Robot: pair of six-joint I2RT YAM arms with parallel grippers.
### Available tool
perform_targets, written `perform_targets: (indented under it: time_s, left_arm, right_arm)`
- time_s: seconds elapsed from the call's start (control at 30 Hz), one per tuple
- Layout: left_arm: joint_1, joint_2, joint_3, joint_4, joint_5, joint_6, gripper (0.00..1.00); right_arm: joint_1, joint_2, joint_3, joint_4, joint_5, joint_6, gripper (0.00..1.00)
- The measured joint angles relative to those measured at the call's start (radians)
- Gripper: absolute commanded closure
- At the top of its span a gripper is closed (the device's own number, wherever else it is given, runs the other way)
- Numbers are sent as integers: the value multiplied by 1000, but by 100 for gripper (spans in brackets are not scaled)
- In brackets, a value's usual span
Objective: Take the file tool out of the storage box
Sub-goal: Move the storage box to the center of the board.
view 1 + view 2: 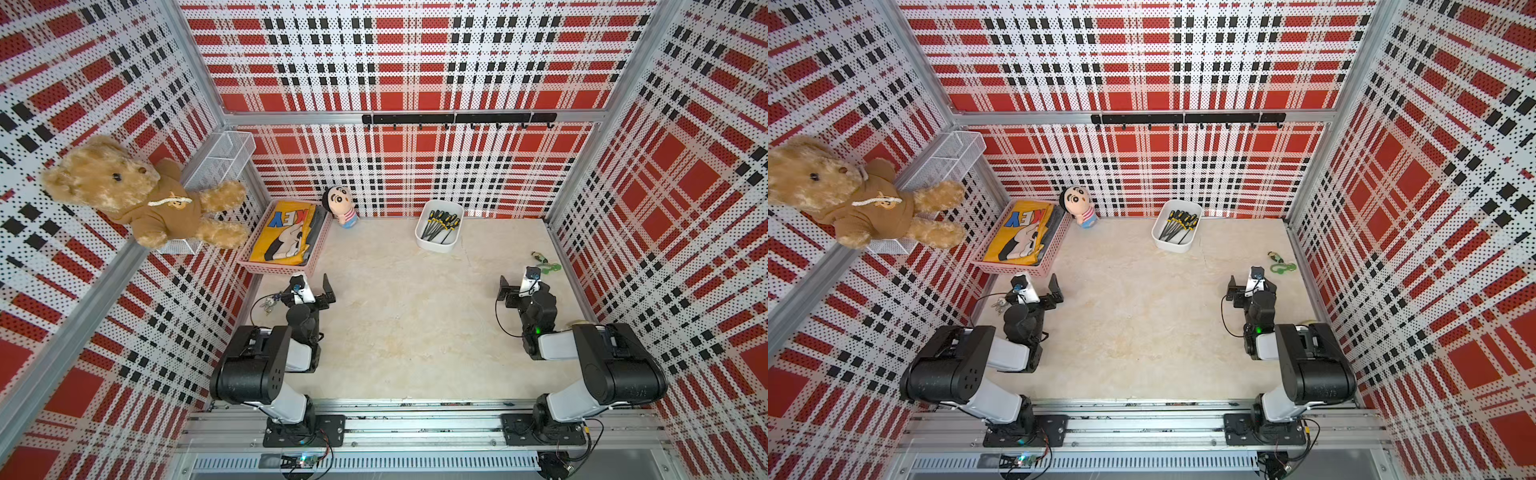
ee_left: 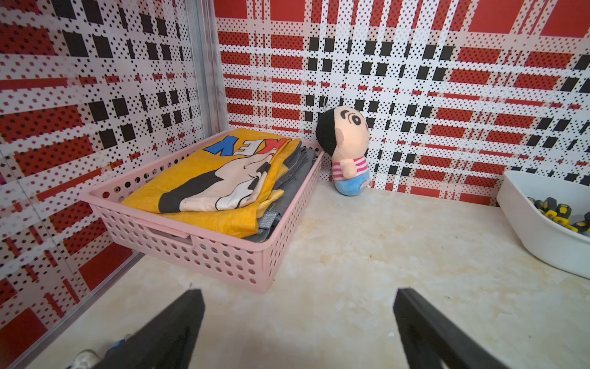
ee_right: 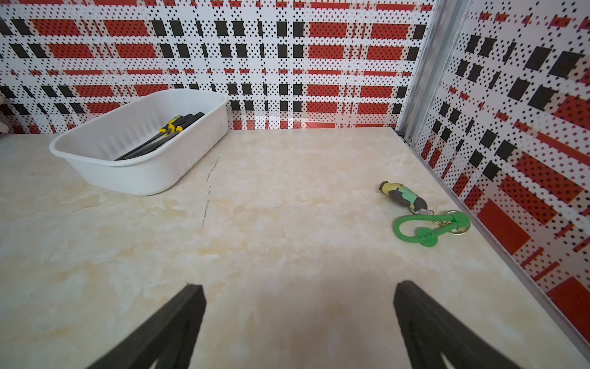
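A pale marbled worktop fills the floor of a cell walled in red, black and white plaid. On the left wall a brown teddy bear sits against a white wire-mesh basket. Below it, in the worktop's far left corner, a pink perforated basket holds folded yellow printed fabric. The storage box, a plain white tub, stands at the back wall right of centre, well apart from both arms. A small doll with black hair and a striped shirt stands just beside the pink basket at the back wall. The left gripper is released, its jaws spread wide over bare worktop with nothing between them; the right gripper is likewise released and empty, facing the far right corner. The file tools lie together inside the storage box, their yellow-and-black handles toward the back wall. A keychain with a green clip lies on the worktop near the right wall.
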Motion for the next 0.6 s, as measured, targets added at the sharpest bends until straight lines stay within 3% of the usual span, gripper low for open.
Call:
perform_targets:
  time_s: [0.53, 0.6]
  left_arm:
    - [1, 0, 0, 0, 0, 0, 1]
    - [1, -2, 9, -16, -8, -3, 1]
  right_arm:
    - [0, 0, 1, -3, 0, 0, 0]
    - [3, -18, 40, -99, 1, -3, 0]
